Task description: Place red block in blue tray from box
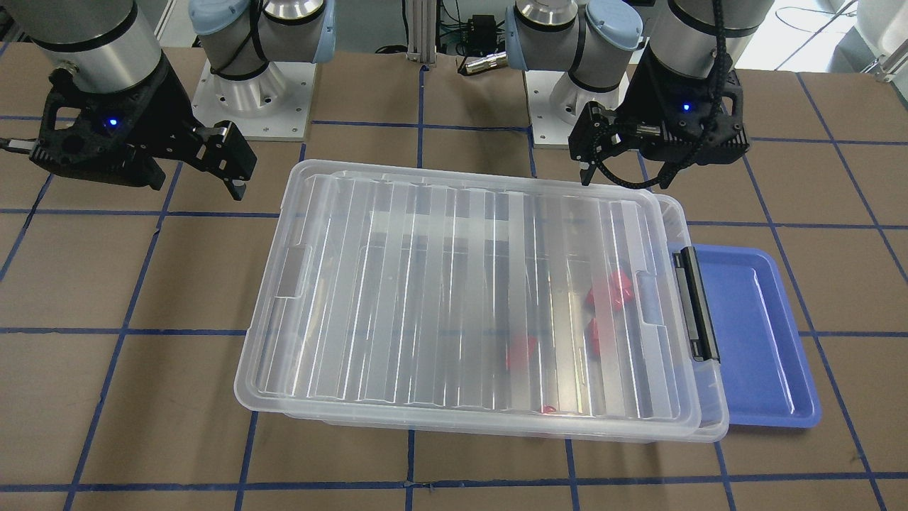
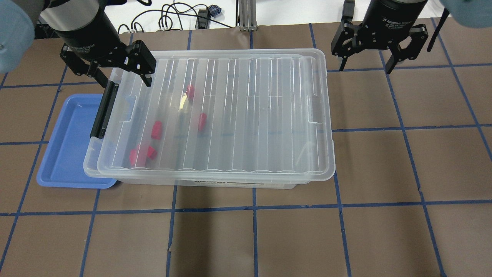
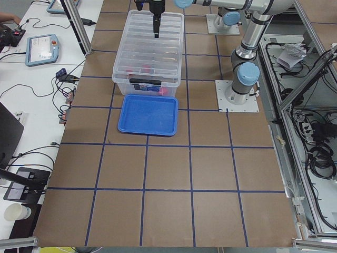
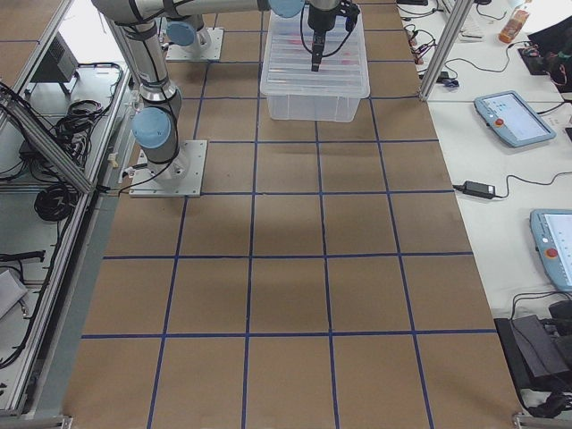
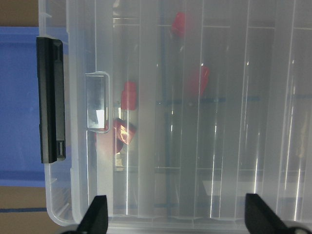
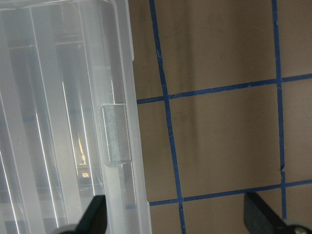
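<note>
The box (image 2: 246, 115), a clear bin, has its ribbed lid lying on it a little askew, with the black latch (image 2: 103, 111) on the end by the blue tray (image 2: 65, 146). The tray is empty and beside the box's end. Several red blocks (image 2: 156, 129) lie inside the box near the latch end and show through the lid (image 5: 129, 95). My left gripper (image 2: 125, 79) is open and empty above the box's far corner by the latch. My right gripper (image 2: 364, 68) is open and empty over the table beyond the box's other end.
The table (image 2: 384, 173) is brown with blue tape grid lines. The arm bases (image 1: 252, 92) stand behind the box. The right wrist view shows the lid's edge and handle tab (image 6: 114, 134) with bare table beside it.
</note>
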Robot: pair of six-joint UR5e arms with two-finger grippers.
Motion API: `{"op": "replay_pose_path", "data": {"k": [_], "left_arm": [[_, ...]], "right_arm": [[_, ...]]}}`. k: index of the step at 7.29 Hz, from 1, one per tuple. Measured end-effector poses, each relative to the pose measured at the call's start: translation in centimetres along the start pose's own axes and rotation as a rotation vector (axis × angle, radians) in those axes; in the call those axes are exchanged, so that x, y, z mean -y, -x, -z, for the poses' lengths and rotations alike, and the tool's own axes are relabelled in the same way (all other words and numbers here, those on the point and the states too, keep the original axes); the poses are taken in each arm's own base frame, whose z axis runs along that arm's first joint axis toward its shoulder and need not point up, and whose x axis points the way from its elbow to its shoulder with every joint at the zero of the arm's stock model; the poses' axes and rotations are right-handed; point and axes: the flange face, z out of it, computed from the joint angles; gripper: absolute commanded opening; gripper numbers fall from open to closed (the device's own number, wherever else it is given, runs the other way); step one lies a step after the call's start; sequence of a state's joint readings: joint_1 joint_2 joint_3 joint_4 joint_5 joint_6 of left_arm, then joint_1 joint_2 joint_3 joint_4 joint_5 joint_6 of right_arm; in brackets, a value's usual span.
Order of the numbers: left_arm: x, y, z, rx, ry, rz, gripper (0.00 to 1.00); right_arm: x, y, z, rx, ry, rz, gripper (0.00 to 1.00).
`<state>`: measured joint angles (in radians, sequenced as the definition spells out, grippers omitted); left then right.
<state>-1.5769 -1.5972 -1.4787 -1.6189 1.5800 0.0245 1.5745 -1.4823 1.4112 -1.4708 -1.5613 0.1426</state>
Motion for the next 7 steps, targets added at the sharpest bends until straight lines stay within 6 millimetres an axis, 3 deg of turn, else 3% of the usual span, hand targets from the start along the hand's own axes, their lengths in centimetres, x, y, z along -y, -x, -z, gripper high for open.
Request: {"op": "replay_pose_path", "data": {"k": [7], "left_arm": [[0.56,-0.01,-0.28,-0.002,0.003,-0.001,1.00]], "right_arm": [[0.18,0.24,-0.15,-0.010,-0.010,0.008,1.00]]}}
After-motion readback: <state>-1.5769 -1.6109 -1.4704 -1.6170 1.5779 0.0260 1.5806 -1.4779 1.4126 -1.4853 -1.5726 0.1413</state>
